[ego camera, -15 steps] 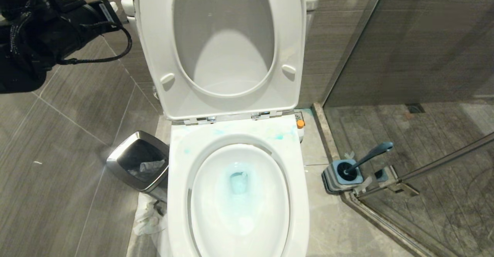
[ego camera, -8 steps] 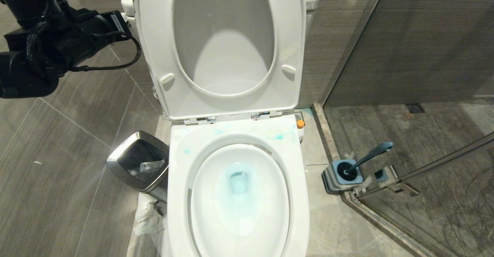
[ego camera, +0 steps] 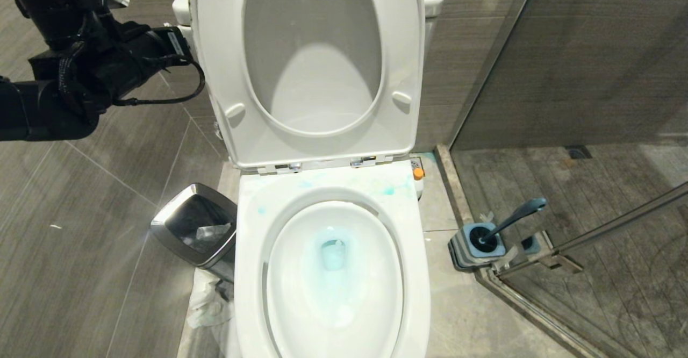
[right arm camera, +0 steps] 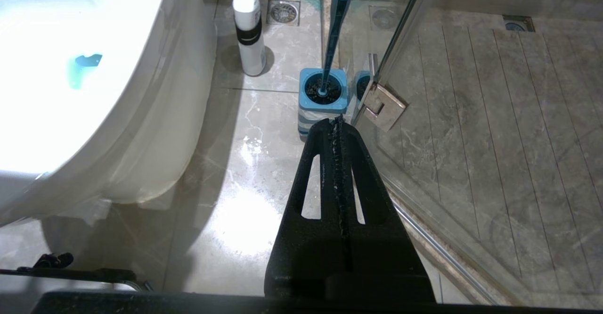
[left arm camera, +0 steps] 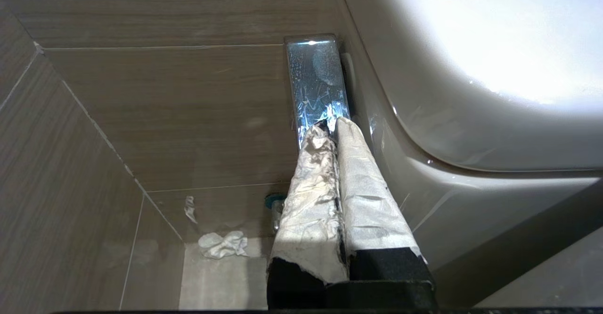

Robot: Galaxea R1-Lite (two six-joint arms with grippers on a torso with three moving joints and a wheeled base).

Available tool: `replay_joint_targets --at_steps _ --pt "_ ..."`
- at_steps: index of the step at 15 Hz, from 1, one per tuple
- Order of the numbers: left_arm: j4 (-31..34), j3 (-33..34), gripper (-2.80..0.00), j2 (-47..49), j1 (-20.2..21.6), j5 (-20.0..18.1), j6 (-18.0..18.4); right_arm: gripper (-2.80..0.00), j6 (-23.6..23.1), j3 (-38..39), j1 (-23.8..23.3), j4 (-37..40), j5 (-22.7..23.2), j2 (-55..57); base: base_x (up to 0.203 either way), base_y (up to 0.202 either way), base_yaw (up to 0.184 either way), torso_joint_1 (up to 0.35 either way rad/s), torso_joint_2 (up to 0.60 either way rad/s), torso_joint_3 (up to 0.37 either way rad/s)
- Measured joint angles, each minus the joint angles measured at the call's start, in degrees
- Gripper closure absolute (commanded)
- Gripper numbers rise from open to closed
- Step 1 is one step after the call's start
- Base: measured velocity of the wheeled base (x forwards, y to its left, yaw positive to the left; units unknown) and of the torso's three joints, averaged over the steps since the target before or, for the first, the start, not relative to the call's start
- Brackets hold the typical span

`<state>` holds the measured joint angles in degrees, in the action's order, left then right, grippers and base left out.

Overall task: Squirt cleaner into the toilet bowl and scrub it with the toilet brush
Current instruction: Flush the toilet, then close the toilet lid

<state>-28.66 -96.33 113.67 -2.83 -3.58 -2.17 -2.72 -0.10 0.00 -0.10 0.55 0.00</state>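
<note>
The toilet bowl [ego camera: 379, 288] stands open, its seat and lid [ego camera: 226, 78] raised. Cleaner [ego camera: 333, 254] pools turquoise at the bowl's bottom, with pale blue smears [ego camera: 388, 190] on the back rim. At the right, the toilet brush [ego camera: 517, 214] rests in its blue-grey holder [ego camera: 475, 248] on the floor. My left arm [ego camera: 107, 62] reaches beside the tank at upper left. In the left wrist view my left gripper [left arm camera: 333, 124] is shut and empty, tips at a shiny chrome bar [left arm camera: 316, 80] on the white ceramic. My right gripper [right arm camera: 337, 120] is shut and empty, high above the floor, well short of the holder [right arm camera: 322, 98].
A square steel bin [ego camera: 196, 229] stands left of the toilet with crumpled paper [ego camera: 207, 304] below it. A white bottle with an orange cap [right arm camera: 248, 26] stands behind the brush holder. A glass shower door with a metal hinge [right arm camera: 382, 106] borders the right side.
My left arm has come down and moved right, closer to the side of the tank. The bowl, brush and right gripper have kept still.
</note>
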Motion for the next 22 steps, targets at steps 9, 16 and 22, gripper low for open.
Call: replay_joint_targets --at_steps 9,16,22 --pt "2.56 -4.17 0.0 6.12 0.38 0.21 1.35 0.0 -0.02 0.0 0.0 0.02 0.05 0.0 0.0 0.0 0.0 0.0 0.0 0.0" --pt "2.8 -11.47 0.0 5.06 0.64 0.92 0.88 0.0 0.0 0.0 0.0 0.07 0.03 0.0 0.0 0.0 0.0 0.0 0.0 0.0" --pt "2.4 -15.08 0.0 -4.18 4.74 0.76 0.86 0.0 -0.02 0.0 0.0 0.01 0.04 0.0 0.0 0.0 0.0 0.0 0.0 0.0"
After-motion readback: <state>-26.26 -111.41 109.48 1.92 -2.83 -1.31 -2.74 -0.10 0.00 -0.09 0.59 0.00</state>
